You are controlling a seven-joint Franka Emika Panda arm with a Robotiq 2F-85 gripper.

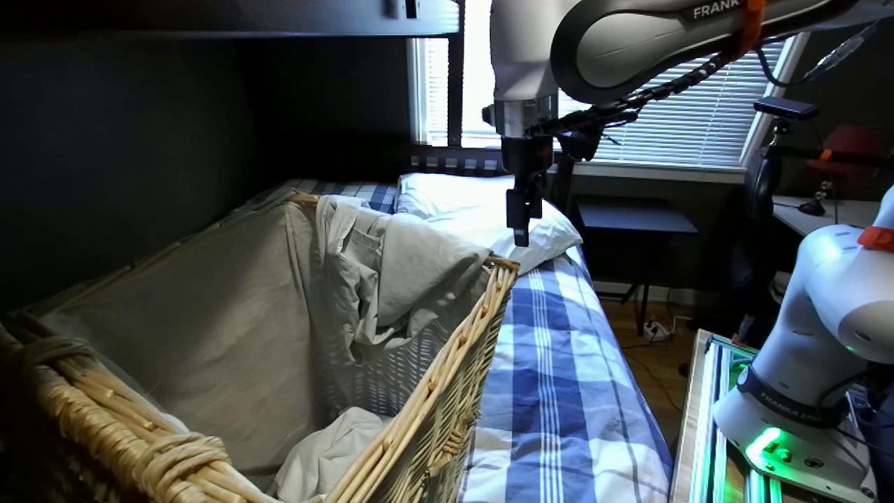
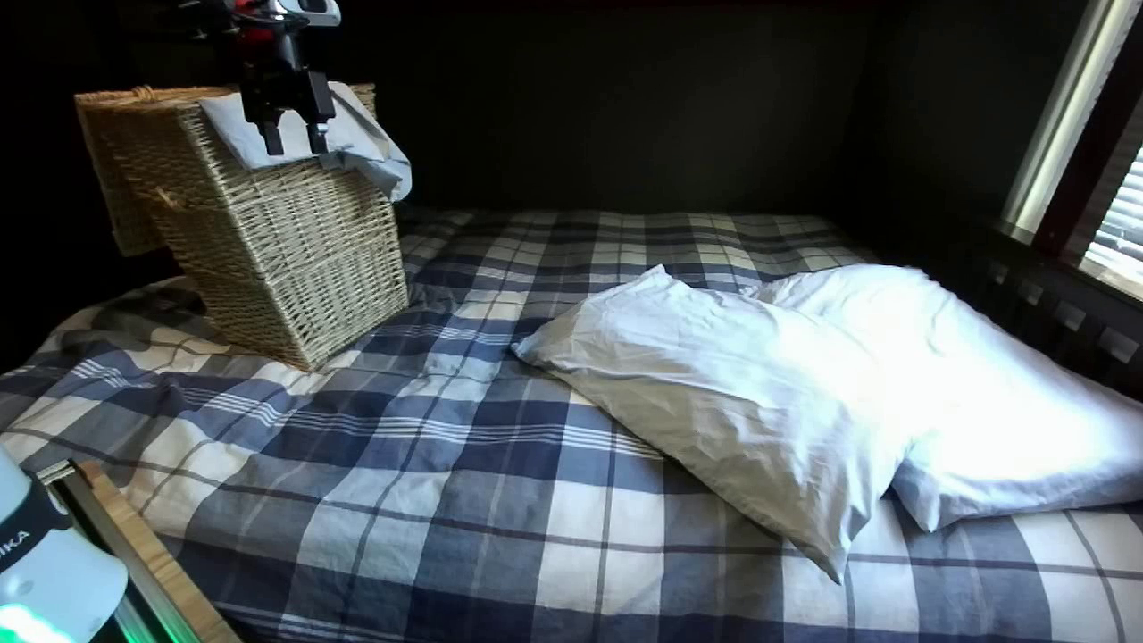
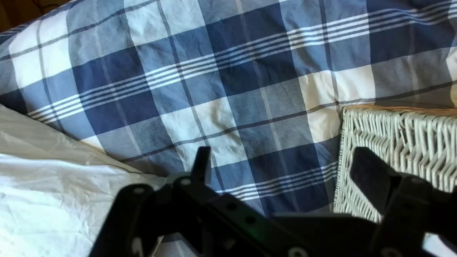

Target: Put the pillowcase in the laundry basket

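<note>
The laundry basket is a tall wicker box with a pale lining, shown in both exterior views (image 1: 447,363) (image 2: 304,250) and at the right of the wrist view (image 3: 396,142). A pale, crumpled cloth, possibly the pillowcase, hangs over its rim, partly inside (image 1: 419,272) and partly outside (image 2: 368,147). I cannot tell it surely from the lining. More pale cloth (image 1: 335,447) lies low in the basket. My gripper (image 1: 522,234) (image 2: 296,143) is open and empty, pointing down beside the basket, above the bed. In the wrist view my fingers (image 3: 282,153) stand wide apart.
The basket stands on a bed with blue-and-white plaid bedding (image 2: 500,482). Two white pillows (image 2: 714,384) (image 2: 1009,393) lie on it, one also at the wrist view's lower left (image 3: 43,210). An upper bunk (image 1: 279,17) hangs overhead. The robot base (image 1: 796,419) stands beside the bed.
</note>
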